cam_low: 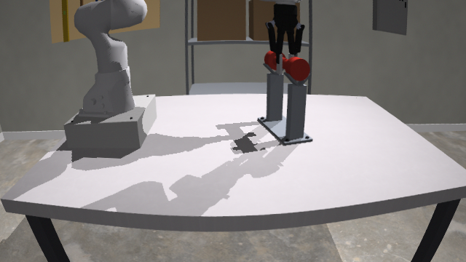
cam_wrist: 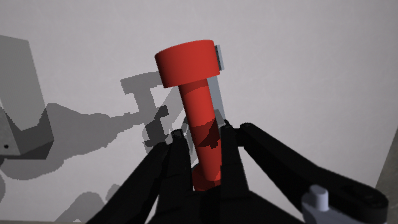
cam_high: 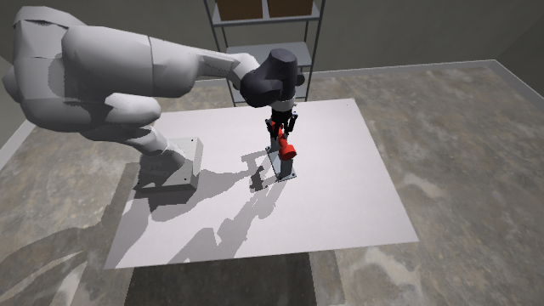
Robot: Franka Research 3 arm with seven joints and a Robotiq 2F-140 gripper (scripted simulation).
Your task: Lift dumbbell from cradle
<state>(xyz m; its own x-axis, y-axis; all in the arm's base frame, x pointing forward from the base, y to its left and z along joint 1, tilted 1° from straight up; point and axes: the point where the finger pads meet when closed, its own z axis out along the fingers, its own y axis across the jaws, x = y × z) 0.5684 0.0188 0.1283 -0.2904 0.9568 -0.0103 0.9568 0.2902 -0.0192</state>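
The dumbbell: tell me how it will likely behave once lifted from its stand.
The dumbbell looks rigid, so it should not sag. The pincer is shut on the handle between two thick heads, so the load probably stays balanced. The round, smooth handle might twist in the grip, and if released on the table it would likely roll.

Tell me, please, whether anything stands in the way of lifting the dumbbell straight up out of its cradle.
Nothing visible does. The gripper is shut on the dumbbell at its handle, from above, and the cradle is open at the top; only air shows over it.
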